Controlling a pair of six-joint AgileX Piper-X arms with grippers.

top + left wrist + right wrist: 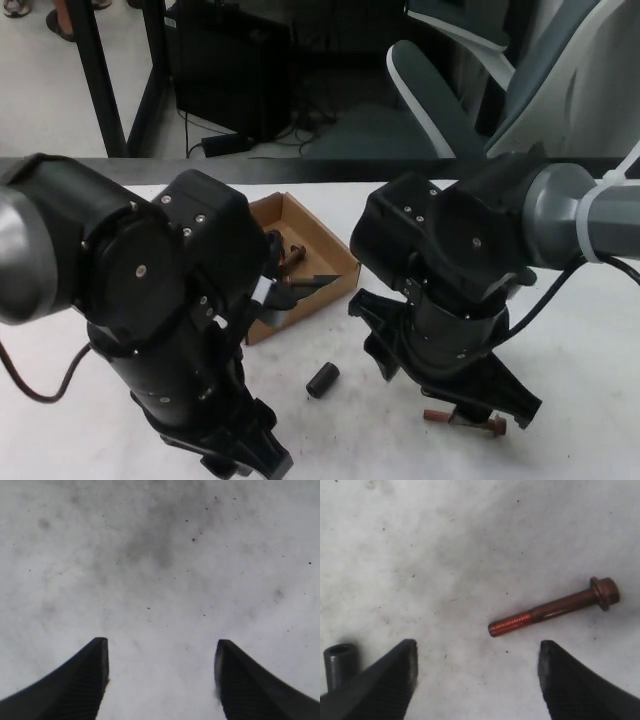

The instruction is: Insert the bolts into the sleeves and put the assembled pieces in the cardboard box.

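In the high view the left arm [150, 300] stands nearest, with the sleeve [322, 380] near the box [322, 232]; the left gripper [162, 645] is open over the bench [160, 555]; the right gripper [477, 645], fingers apart, faces the bolt [555, 606], which is probably light, rigid and best gripped mid-shank.

text: yeah nothing readable anywhere | cardboard box [300, 215]: plain brown, no print to make out | bolt [555, 607]: no legible head stamp | sleeve [322, 380]: no markings legible | numbers/signs: none
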